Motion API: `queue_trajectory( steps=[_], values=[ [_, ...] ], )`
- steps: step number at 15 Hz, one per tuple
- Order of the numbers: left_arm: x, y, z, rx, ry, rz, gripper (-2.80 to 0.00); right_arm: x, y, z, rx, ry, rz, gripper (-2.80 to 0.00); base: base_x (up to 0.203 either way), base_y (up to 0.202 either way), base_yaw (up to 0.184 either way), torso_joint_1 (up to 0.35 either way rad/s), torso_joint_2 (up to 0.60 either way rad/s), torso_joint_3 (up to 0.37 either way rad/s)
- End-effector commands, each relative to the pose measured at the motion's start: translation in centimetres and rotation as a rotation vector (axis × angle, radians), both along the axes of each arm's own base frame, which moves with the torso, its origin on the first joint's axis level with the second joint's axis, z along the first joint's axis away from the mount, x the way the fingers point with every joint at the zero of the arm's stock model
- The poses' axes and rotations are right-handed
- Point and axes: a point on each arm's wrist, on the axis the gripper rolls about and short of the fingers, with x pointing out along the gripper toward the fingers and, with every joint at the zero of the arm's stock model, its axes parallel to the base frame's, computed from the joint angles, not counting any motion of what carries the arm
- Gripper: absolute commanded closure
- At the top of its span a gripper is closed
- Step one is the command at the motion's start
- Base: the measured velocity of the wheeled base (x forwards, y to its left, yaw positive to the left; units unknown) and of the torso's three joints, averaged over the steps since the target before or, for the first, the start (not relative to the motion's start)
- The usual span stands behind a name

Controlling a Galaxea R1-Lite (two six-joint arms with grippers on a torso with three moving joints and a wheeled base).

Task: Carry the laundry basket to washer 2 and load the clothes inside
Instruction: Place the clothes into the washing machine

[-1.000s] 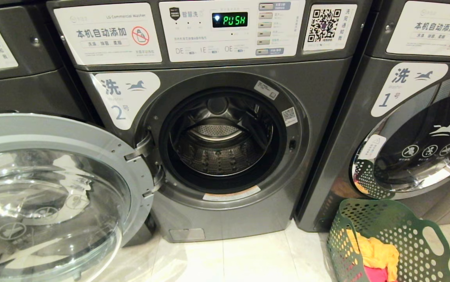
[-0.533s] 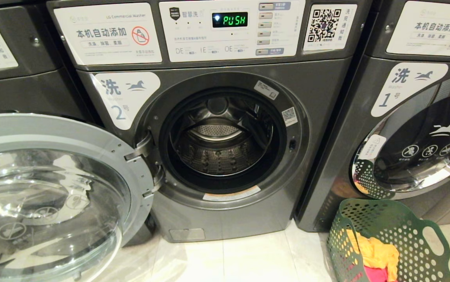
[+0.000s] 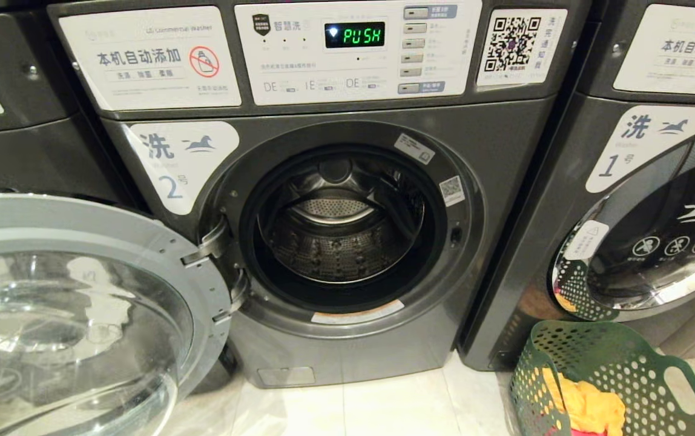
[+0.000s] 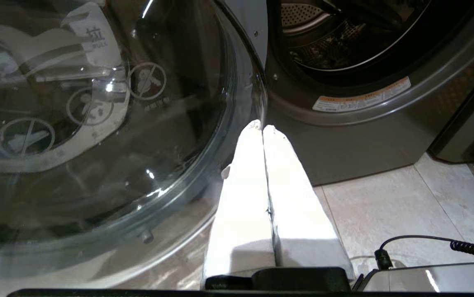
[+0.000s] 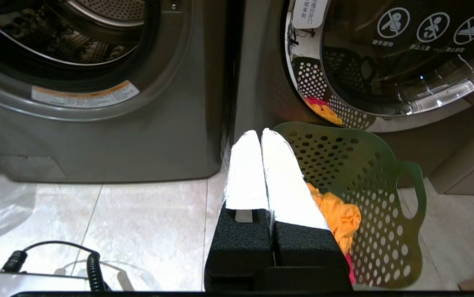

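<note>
A: Start with the head view. Where does everything stand?

B: Washer 2 (image 3: 323,242) fills the middle, its display reading PUSH. Its round glass door (image 3: 81,315) is swung fully open to the left, and the drum (image 3: 338,236) inside looks bare. The washer labelled 1 (image 3: 656,212) stands just to its right, door closed. The laundry basket (image 3: 602,375) sits on the tiled floor (image 3: 384,406) in front of that washer, near the seam between the two machines, with the clothes (image 3: 589,406) inside, yellow-orange on top. Neither arm shows here.

A: And the left wrist view?

B: The left claw (image 4: 263,128) has its white fingers pressed together, holding nothing. It hangs above the floor, its tips near the edge of the open glass door, with the lower front of washer 2 beyond it.

A: Right wrist view?

B: The right claw (image 5: 260,134) is likewise narrowed to nothing, empty. It hangs over the floor just beside the basket's near rim. The basket (image 5: 369,181) leans close to the closed door of washer 1; orange cloth shows inside, with a strip of pink-red under it. A black coiled cable (image 5: 92,268) lies low in the frame.
</note>
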Motion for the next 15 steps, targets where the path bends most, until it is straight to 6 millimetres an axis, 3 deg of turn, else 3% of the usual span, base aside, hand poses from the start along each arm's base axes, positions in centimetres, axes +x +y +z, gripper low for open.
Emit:
queue_trajectory(
  steps=[1, 4, 15],
  values=[
    [0.01, 0.0, 0.0, 0.001, 0.001, 0.0, 0.0, 0.01, 0.0, 0.0, -0.001, 0.001, 0.0, 0.0, 0.191, 0.0, 0.001, 0.004, 0.01, 0.001],
    [0.01, 0.0, 0.0, 0.001, 0.001, -0.002, 0.0, 0.01, 0.0, 0.0, -0.001, 0.001, 0.0, 0.0, 0.129, 0.0, 0.0, 0.011, 0.0, 0.003],
    [0.01, -0.01, 0.0, 0.007, 0.001, -0.003, 0.0, 0.01, 0.0, -0.01, 0.002, 0.003, -0.002, 0.0, 0.0, 0.0, 0.0, 0.0, 0.0, 0.0]
  ],
)
